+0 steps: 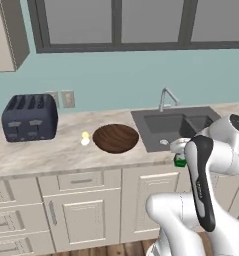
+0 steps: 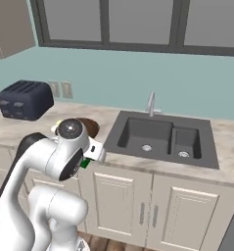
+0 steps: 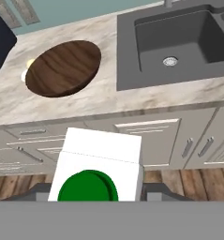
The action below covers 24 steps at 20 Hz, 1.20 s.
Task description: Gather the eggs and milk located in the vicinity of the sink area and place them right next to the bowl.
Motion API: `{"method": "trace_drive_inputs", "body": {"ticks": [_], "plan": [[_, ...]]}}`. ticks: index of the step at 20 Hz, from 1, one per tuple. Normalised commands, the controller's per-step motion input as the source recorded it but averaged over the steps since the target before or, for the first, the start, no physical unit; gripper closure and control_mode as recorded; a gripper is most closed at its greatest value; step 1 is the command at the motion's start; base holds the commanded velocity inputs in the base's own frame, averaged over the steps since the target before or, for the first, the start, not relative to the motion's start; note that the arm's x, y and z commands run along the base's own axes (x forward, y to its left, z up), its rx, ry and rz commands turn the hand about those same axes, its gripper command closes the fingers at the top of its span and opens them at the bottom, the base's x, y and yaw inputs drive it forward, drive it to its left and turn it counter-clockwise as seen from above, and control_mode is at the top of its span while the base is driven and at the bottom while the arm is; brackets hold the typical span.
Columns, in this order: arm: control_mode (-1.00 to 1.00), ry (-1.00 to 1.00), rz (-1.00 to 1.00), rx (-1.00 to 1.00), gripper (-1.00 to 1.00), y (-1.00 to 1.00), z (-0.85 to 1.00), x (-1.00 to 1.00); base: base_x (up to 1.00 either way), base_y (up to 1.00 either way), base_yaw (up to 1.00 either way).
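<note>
My gripper (image 3: 99, 193) is shut on the milk (image 3: 101, 161), a white carton with a green top, held in the air over the cabinet fronts just off the counter edge. A bit of the milk's green (image 1: 180, 161) shows under the hand, in front of the sink (image 1: 176, 127). The brown wooden bowl (image 1: 116, 138) sits on the counter left of the sink. Two eggs lie close to its left rim, the pale yellow egg (image 1: 85, 134) behind the white egg (image 1: 85, 142). In the hand view the bowl (image 3: 64, 67) partly hides the eggs (image 3: 29, 63).
A dark blue toaster (image 1: 30, 117) stands at the counter's far left, under wall outlets. A chrome faucet (image 1: 166, 97) rises behind the sink (image 2: 157, 135). Cabinet drawers and doors (image 1: 86, 210) lie below, with wooden floor beneath. My white arm (image 2: 50, 157) hides part of the bowl (image 2: 90, 126).
</note>
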Motion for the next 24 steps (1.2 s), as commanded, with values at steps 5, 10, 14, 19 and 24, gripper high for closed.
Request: {"method": "trace_drive_inputs", "body": {"ticks": [5, 10, 14, 19, 24], "plan": [[1.0, 0.0, 0.0, 0.0, 1.0, 0.0, 0.0, 0.0, 0.66, 0.05, 0.0], [1.0, 0.0, 0.0, 0.0, 1.0, 0.0, 0.0, 0.0, 0.7, 0.17, 0.0], [1.0, 0.0, 0.0, 0.0, 1.0, 0.0, 0.0, 0.0, 0.64, 0.21, 0.0], [1.0, 0.0, 0.0, 0.0, 1.0, 0.0, 0.0, 0.0, 0.43, 0.28, 0.0], [-1.0, 0.0, 0.0, 0.0, 1.0, 0.05, 0.0, 0.12, 0.1, 0.1, 0.0]]}}
